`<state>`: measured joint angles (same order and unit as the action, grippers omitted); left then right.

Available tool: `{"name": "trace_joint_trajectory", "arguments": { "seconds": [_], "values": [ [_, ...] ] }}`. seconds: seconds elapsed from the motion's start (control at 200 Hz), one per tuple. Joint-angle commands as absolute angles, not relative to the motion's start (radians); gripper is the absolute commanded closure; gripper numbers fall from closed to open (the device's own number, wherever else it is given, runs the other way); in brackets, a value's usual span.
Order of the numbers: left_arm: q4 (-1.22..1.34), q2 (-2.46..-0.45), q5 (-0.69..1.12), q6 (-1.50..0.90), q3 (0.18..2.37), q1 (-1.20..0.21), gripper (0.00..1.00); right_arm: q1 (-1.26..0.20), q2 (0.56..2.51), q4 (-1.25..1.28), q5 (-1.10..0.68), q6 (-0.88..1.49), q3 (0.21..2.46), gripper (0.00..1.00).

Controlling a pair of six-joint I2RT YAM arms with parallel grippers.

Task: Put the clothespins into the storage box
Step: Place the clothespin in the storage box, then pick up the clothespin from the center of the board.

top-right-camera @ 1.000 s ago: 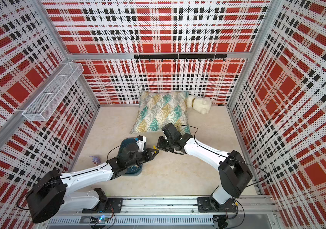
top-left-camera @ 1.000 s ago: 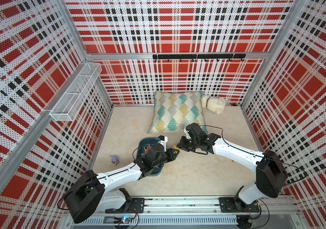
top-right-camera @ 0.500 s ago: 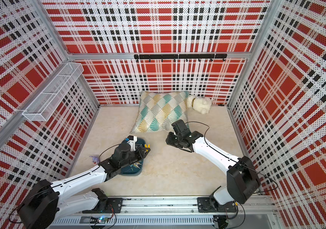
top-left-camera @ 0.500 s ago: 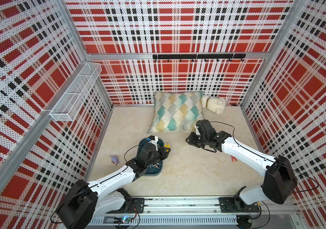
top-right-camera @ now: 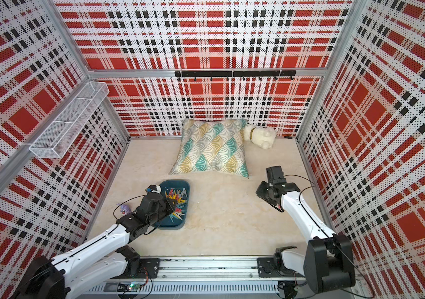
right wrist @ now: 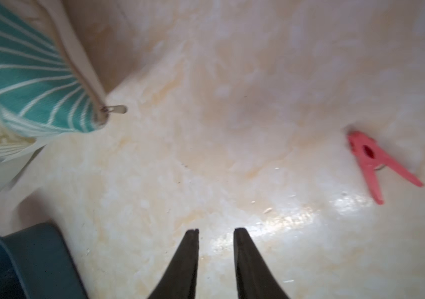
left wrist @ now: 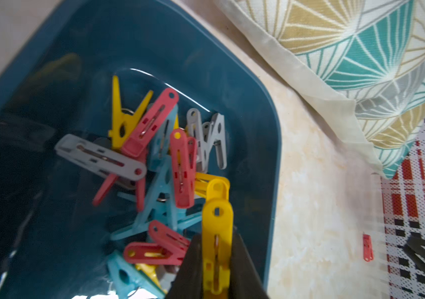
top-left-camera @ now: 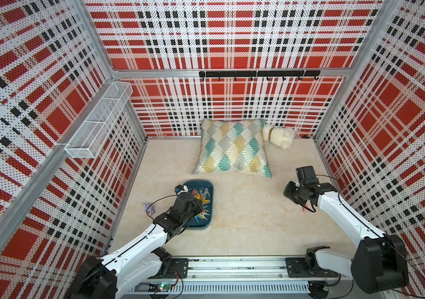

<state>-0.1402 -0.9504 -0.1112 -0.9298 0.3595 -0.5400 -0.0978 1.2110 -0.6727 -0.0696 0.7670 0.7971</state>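
Left wrist view: left gripper (left wrist: 216, 235) clamped across the 2 flat sides of a yellow clothespin (left wrist: 217, 217), jaws pressed tight on it. Held over the inside of the storage box (left wrist: 253, 98), close to the wall on the pillow (left wrist: 361, 64) side, above the heap of clothespins (left wrist: 159, 160) already lying there in yellow, red-pink, teal-blue and grey. Long axis in line with the fingers, holed tail end pointing ahead and away from the wrist, broad slotted back turned to the camera.

By the look of it: light, stiff, smooth plastic with a spring inside. Probably safe to drop a short way, though likely to bounce or skate on the heap. Best taken mid-body across the sides, as here. Not by the 2 legs, for fear of springing the nose open and losing it.

Right wrist view: right gripper (right wrist: 216, 230) with jaws slightly apart, nothing between them, hanging above bare table (right wrist: 232, 129). Lying flat on its side on that table, 1 red-pink clothespin (right wrist: 372, 158), off to the side of the fingers' line and well apart from the box. A-shape plain to see: closed nose opposite 2 splayed legs, long axis slanted against the fingers. Only a small red sliver in a top view (top-left-camera: 304, 208), just beside the right arm.
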Motion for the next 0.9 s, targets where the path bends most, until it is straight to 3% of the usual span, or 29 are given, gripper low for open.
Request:
{"name": "trace_joint_trajectory", "arguments": {
  "seconds": [0.0,0.251,0.296,0.331,0.401,0.426,0.466,0.722,0.897],
  "values": [
    [-0.184,-0.956,-0.179,-0.919,0.336,-0.545,0.83,-0.01,1.19,-0.708,-0.036,0.702,0.774,0.69],
    [-0.186,-1.02,-0.231,-0.914,0.353,-0.572,0.82,0.069,1.251,-0.713,0.053,0.658,0.801,0.7],
    [-0.187,-1.024,-0.235,-0.914,0.353,-0.575,0.78,0.074,1.27,-0.724,0.069,0.646,0.811,0.7],
    [-0.186,-1.026,-0.237,-0.915,0.351,-0.578,0.69,0.078,1.284,-0.734,0.075,0.636,0.815,0.71],
    [-0.186,-1.028,-0.232,-0.918,0.347,-0.58,0.4,0.081,1.309,-0.743,0.08,0.615,0.817,0.72],
    [-0.186,-1.027,-0.23,-0.919,0.347,-0.581,0.2,0.081,1.319,-0.749,0.079,0.61,0.816,0.72],
    [-0.186,-1.024,-0.227,-0.919,0.348,-0.582,0.09,0.081,1.332,-0.758,0.08,0.603,0.817,0.73],
    [-0.183,-0.989,-0.19,-0.903,0.403,-0.582,0.08,0.081,1.419,-0.786,0.092,0.609,0.822,0.73],
    [-0.177,-1.007,-0.147,-0.865,0.448,-0.56,0.08,0.081,1.465,-0.794,0.135,0.614,0.842,0.68]
  ]
}}
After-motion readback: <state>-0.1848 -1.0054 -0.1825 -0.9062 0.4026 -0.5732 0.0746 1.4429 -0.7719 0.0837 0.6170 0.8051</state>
